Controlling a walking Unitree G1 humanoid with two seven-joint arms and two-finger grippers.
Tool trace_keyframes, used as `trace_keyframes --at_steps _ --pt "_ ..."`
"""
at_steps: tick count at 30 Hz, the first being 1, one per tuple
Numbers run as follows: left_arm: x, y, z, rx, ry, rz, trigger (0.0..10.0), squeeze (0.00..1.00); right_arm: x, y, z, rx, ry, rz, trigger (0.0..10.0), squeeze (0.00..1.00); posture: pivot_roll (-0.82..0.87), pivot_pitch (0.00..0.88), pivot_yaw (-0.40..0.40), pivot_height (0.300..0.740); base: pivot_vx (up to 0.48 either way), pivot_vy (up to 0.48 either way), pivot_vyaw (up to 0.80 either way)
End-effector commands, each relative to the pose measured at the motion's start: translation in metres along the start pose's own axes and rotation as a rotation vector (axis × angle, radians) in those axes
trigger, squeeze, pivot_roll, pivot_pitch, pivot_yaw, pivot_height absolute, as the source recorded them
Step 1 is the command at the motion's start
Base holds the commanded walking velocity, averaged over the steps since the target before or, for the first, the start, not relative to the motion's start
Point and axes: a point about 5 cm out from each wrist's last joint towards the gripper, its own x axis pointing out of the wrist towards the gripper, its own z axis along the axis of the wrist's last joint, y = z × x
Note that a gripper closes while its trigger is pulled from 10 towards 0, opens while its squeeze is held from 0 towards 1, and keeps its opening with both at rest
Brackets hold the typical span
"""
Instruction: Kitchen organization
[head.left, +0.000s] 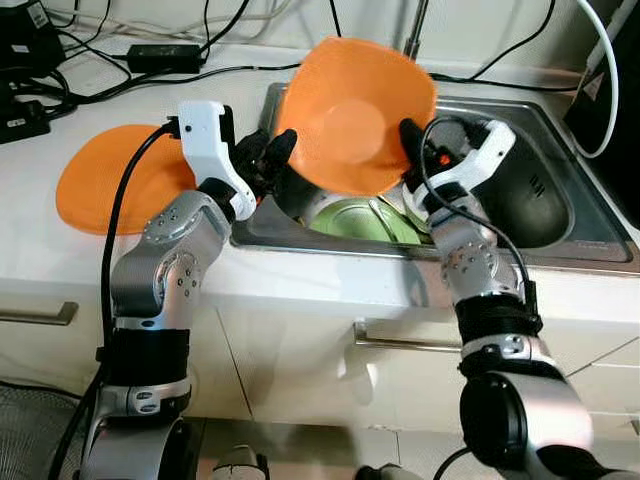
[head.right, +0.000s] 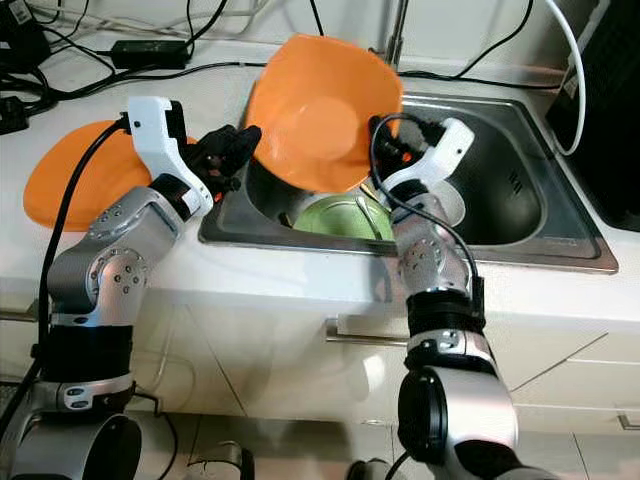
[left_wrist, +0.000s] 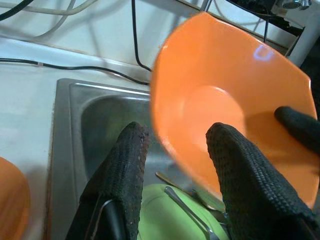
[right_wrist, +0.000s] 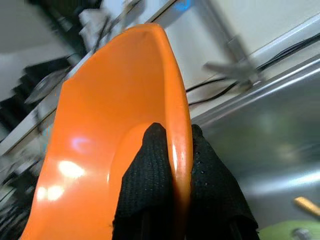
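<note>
Right gripper (right_wrist: 172, 165) pinches the orange plate (head.left: 352, 115) rim above the sink (head.left: 560, 210). Left gripper (left_wrist: 175, 165) open, straddling its left edge. Green plate (head.left: 355, 218) partly hidden below.

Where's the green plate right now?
The green plate lies in the sink, at its left front, directly under the tilted orange plate pinched by the right hand.
</note>
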Motion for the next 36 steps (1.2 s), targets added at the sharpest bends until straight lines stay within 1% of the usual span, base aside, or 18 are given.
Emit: trace_keyframes --at_steps 1,3,7,10,12,14,15,16,17,21,25,26,27,33,36 --pt "-0.001 -0.003 0.0 0.006 0.0 -0.01 10.0 0.0 0.004 0.001 0.015 0.003 -0.067 -0.013 0.0 0.0 0.06 0.06 -0.019 0.718 0.0 0.0 0.0" --pt "-0.002 -0.003 -0.001 0.004 0.004 -0.013 10.0 0.0 0.007 -0.001 0.021 0.019 -0.091 -0.037 0.0 0.0 0.06 0.063 -0.019 0.718 0.0 0.0 0.0" --pt "-0.002 -0.004 -0.002 0.005 0.013 -0.018 10.0 0.0 0.009 -0.003 0.024 -0.001 -0.098 -0.068 0.0 0.0 0.06 0.064 -0.019 0.718 0.0 0.0 0.0" --pt "-0.003 -0.006 -0.003 0.014 0.03 -0.035 10.0 0.0 0.013 -0.004 0.026 -0.092 -0.095 -0.086 0.0 0.0 0.07 0.064 -0.02 0.718 0.0 0.0 0.0" --pt "-0.005 -0.009 -0.007 0.031 0.06 -0.054 10.0 0.0 0.014 -0.005 0.025 -0.159 -0.08 -0.091 0.0 0.0 0.07 0.064 -0.021 0.718 0.0 0.0 0.0" --pt "-0.009 -0.016 -0.017 0.073 0.127 -0.09 10.0 0.0 0.016 -0.008 0.023 -0.253 -0.036 -0.124 0.0 0.0 0.07 0.066 -0.021 0.718 0.0 0.0 0.0" --pt "-0.012 -0.018 -0.02 0.083 0.15 -0.105 10.0 0.0 0.017 -0.008 0.023 -0.282 -0.029 -0.126 4.4 0.0 0.07 0.066 -0.021 0.718 0.0 0.0 0.0" --pt "-0.014 -0.021 -0.023 0.091 0.17 -0.117 10.0 0.0 0.017 -0.008 0.023 -0.298 -0.023 -0.126 10.0 0.0 0.07 0.067 -0.022 0.718 0.0 0.0 0.0" --pt "-0.016 -0.022 -0.025 0.096 0.184 -0.125 10.0 0.0 0.018 -0.008 0.023 -0.307 -0.018 -0.127 10.0 0.0 0.07 0.068 -0.023 0.718 0.0 0.0 0.0" --pt "-0.023 -0.024 -0.031 0.122 0.242 -0.128 10.0 0.0 0.021 -0.008 0.023 -0.391 0.015 -0.139 10.0 0.0 0.08 0.069 -0.027 0.718 0.0 0.0 0.0" --pt "-0.03 -0.021 -0.038 0.144 0.303 -0.121 10.0 0.0 0.024 -0.004 0.02 -0.471 0.039 -0.121 10.0 0.0 0.09 0.069 -0.03 0.718 0.0 0.0 0.0" --pt "-0.03 -0.021 -0.038 0.144 0.303 -0.121 10.0 0.0 0.024 -0.004 0.02 -0.471 0.039 -0.121 10.0 0.0 0.09 0.069 -0.03 0.718 0.0 0.0 0.0" --pt "-0.034 -0.024 -0.04 0.153 0.327 -0.139 10.0 0.0 0.026 -0.001 0.019 -0.499 0.055 -0.107 10.0 0.0 0.09 0.07 -0.032 0.718 0.0 0.0 0.0" --pt "-0.037 -0.029 -0.042 0.164 0.351 -0.159 10.0 0.0 0.028 0.003 0.013 -0.574 0.101 -0.081 10.0 0.0 0.1 0.071 -0.035 0.718 0.0 0.0 0.0" --pt "-0.038 -0.029 -0.041 0.166 0.355 -0.159 10.0 0.0 0.027 0.004 0.006 -0.61 0.144 -0.063 10.0 0.0 0.11 0.074 -0.038 0.718 0.0 0.0 0.0"
